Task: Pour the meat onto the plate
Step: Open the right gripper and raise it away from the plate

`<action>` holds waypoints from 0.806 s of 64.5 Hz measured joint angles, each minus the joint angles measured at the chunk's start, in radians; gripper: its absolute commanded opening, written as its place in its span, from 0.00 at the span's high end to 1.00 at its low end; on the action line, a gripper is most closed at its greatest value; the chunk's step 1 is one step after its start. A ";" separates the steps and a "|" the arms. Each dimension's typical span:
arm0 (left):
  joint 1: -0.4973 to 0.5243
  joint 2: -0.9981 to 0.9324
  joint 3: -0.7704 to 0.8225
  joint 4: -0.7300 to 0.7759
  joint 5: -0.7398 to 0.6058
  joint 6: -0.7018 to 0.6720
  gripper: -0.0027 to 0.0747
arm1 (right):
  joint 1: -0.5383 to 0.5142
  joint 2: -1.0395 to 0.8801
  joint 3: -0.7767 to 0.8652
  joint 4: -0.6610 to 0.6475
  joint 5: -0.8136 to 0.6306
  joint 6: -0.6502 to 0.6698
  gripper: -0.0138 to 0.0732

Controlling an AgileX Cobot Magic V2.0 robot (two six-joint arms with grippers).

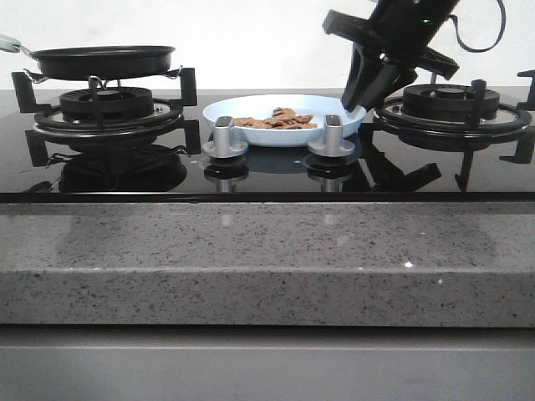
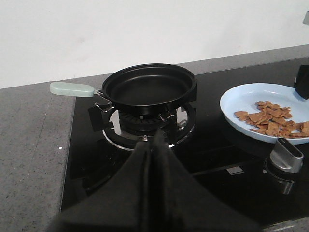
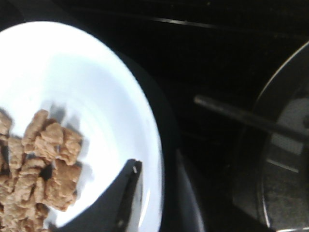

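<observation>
The pale blue plate lies flat on the black glass hob between the two burners, and the meat is heaped in its middle as thin light-brown chips. My right gripper reaches down to the plate's right rim. Close up, one finger lies inside the plate beside the meat, the other outside, so the jaws are open across the rim. My left gripper is shut on nothing, hovering short of the black pan, which looks empty. From there the plate holds the meat.
The pan rests on the left burner, its pale green handle pointing left. Two silver knobs stand just in front of the plate. The right burner grate is right next to my right gripper. A grey stone counter edge runs along the front.
</observation>
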 measured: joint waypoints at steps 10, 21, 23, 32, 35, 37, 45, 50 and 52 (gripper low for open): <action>0.000 0.000 0.000 0.000 0.000 0.000 0.99 | 0.000 0.001 -0.086 -0.004 0.053 0.000 0.63; 0.000 0.000 0.000 0.000 -0.001 0.000 0.99 | 0.000 0.001 -0.205 -0.006 0.144 0.000 0.92; 0.000 0.000 0.000 0.000 -0.001 0.000 0.99 | 0.000 0.000 -0.220 -0.006 0.159 0.000 0.91; 0.000 0.000 0.000 0.000 -0.001 0.000 0.99 | 0.000 -0.002 -0.269 -0.006 0.213 0.000 0.91; 0.000 0.000 0.000 0.000 -0.001 0.000 0.99 | 0.000 -0.002 -0.271 -0.006 0.221 0.000 0.91; 0.000 0.000 0.000 0.000 -0.001 0.000 0.99 | -0.002 -0.002 -0.271 -0.006 0.225 0.000 0.91; 0.000 0.000 0.000 0.000 -0.001 0.000 0.99 | -0.007 -0.010 -0.271 -0.021 0.229 0.000 0.91; 0.000 0.000 0.000 0.000 -0.001 0.000 0.99 | -0.008 -0.041 -0.267 -0.050 0.231 -0.008 0.91; 0.000 0.000 0.000 0.000 -0.001 0.000 0.99 | -0.008 -0.065 -0.256 -0.062 0.231 -0.010 0.91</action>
